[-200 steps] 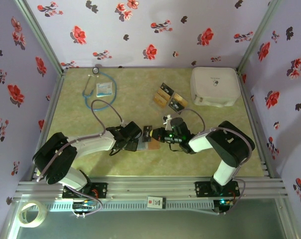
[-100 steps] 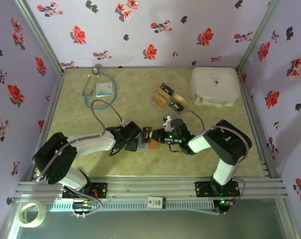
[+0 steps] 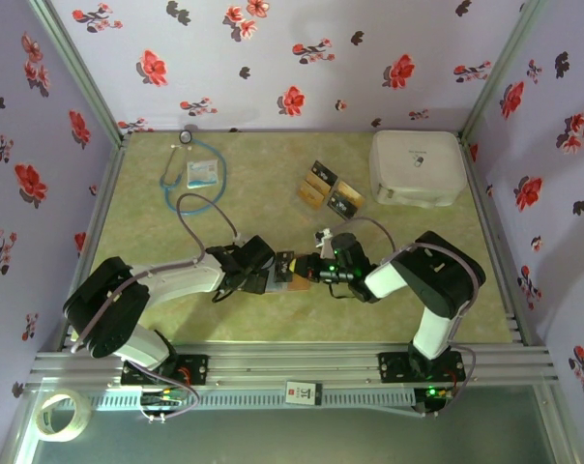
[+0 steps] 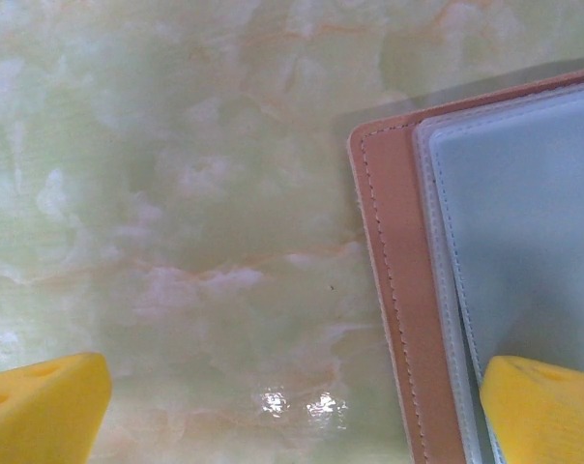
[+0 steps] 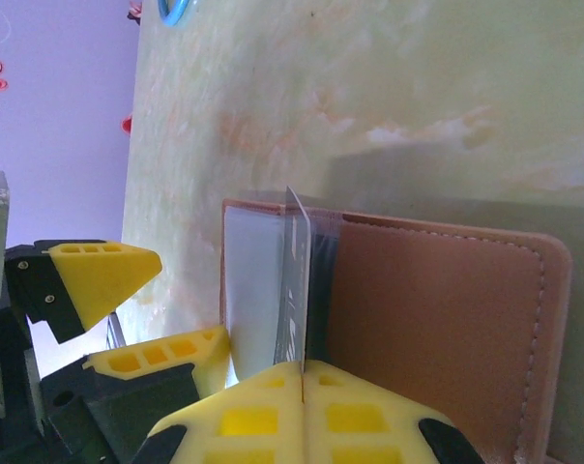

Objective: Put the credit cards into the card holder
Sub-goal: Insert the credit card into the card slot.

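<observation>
Right fingers (image 5: 369,425) pinch one card (image 5: 294,290) on edge at the card holder (image 5: 427,319), apparently not yet seated. The left fingers (image 4: 548,411) are spread apart, one over the holder. Several cards (image 3: 328,191) lie beyond the holder.

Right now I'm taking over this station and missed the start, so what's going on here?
The right arm's jaws are shut on a thin greyish card, held on edge at the open reddish-brown leather card holder. The left arm's jaws stand open, one yellow fingertip over the holder's grey inside. More tan and black cards lie farther back on the table.
</observation>
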Available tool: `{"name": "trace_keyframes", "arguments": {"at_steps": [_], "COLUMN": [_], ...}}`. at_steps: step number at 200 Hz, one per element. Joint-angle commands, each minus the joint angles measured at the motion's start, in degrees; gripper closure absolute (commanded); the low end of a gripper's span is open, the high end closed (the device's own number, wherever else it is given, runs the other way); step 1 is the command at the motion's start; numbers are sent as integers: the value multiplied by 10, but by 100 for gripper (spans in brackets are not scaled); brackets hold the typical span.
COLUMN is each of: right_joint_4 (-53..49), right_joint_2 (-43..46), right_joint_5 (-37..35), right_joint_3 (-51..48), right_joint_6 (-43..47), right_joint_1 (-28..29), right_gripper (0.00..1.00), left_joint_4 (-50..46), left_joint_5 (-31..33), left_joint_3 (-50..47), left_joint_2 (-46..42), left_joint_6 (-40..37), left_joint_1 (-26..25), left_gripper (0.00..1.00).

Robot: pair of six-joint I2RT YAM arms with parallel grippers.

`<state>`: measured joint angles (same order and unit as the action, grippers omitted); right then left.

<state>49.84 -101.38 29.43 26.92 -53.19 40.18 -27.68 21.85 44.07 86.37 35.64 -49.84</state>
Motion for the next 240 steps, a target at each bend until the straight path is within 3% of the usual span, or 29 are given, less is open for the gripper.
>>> {"name": "trace_keyframes", "arguments": {"at_steps": [1, 240], "right_joint_4": [0, -8], "right_joint_2": [-10, -36], "right_joint_5": [12, 38], "right_joint_3": [-8, -17], "right_joint_6": [1, 12], "right_joint_1": [5, 8], "right_gripper": [100, 100], "left_joint_4": [-16, -15], "left_joint_5": [-5, -7], "left_joint_3": [-11, -11], "left_joint_2": [2, 4], "left_joint_6": [7, 6], "left_joint_1": [5, 5], "left_gripper": [0, 0]}}
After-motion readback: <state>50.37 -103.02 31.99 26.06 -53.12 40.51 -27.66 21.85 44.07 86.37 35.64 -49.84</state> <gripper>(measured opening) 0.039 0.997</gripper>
